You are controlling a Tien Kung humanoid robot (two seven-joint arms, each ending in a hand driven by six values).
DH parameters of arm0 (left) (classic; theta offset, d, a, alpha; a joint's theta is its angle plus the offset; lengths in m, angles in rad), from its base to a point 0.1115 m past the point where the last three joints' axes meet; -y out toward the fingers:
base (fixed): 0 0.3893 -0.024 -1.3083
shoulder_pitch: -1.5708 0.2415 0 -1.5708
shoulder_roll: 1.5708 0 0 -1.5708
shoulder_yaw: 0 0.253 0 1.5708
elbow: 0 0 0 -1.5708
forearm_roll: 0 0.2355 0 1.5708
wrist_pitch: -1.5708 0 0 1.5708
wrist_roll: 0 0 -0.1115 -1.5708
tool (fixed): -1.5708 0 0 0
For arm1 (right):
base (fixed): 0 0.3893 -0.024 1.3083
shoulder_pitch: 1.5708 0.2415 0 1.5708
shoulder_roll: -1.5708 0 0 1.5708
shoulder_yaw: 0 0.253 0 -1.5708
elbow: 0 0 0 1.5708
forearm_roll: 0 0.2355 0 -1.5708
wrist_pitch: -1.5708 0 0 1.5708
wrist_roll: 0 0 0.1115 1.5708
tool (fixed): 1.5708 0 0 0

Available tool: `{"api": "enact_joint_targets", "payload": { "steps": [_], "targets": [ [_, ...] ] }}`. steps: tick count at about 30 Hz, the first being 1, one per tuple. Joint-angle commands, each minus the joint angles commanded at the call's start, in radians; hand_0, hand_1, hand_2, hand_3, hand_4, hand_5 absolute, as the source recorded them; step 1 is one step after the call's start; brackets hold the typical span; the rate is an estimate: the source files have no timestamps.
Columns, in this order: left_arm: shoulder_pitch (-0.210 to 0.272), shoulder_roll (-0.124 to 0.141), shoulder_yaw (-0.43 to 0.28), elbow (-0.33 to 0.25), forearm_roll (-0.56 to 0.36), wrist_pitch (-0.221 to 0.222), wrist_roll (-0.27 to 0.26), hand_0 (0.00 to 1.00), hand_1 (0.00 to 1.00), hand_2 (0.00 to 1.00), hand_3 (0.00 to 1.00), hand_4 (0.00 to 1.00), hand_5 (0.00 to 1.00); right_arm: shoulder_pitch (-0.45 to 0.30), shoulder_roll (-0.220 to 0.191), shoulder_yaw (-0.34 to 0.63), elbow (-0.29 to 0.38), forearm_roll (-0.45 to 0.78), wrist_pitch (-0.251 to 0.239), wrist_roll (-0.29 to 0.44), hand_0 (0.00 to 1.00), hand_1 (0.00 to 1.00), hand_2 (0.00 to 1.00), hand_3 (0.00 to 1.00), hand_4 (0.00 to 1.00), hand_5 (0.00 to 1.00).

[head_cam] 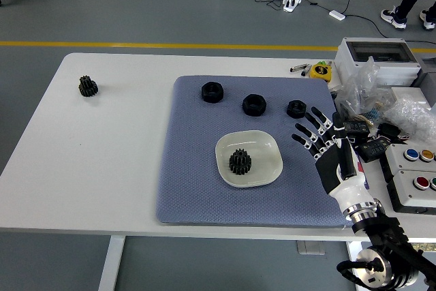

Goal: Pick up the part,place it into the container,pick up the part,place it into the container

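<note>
A white dish (266,170) sits on the blue mat (197,168) with one black gear (240,161) inside it. Three black ring-shaped parts lie along the mat's far side: one at the left (212,91), one in the middle (254,105), one at the right (297,108). Another black gear (87,86) rests on the bare table at the far left. My right hand (320,142) hovers over the mat's right edge, fingers spread, holding nothing, just near-right of the rightmost ring. The left arm does not show.
White table (88,161) with its near edge at the bottom. At the right edge stand a grey box (375,56), plastic bags (395,103) and a button panel (415,168). A yellow item (319,71) and pens lie beyond the mat's far right corner.
</note>
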State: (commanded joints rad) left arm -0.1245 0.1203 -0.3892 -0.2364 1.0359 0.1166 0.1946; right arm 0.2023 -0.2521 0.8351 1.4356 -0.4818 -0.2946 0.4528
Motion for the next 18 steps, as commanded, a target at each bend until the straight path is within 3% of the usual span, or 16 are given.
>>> {"api": "enact_joint_targets", "payload": {
  "steps": [9,18],
  "targets": [
    [-0.004,0.001,-0.008,0.0,0.015,-0.002,0.002,0.669,0.644,0.643,0.595,0.645,0.589,-0.017,0.023,0.034,-0.012,-0.073,-0.027,-0.007,0.773,0.785,0.844,0.866,0.998,0.847],
    [-0.011,0.001,-0.012,-0.001,0.027,-0.004,0.004,0.669,0.644,0.643,0.595,0.645,0.589,-0.042,0.041,0.066,-0.023,-0.277,-0.115,-0.041,0.804,0.797,0.847,0.865,0.998,0.848]
  ]
}}
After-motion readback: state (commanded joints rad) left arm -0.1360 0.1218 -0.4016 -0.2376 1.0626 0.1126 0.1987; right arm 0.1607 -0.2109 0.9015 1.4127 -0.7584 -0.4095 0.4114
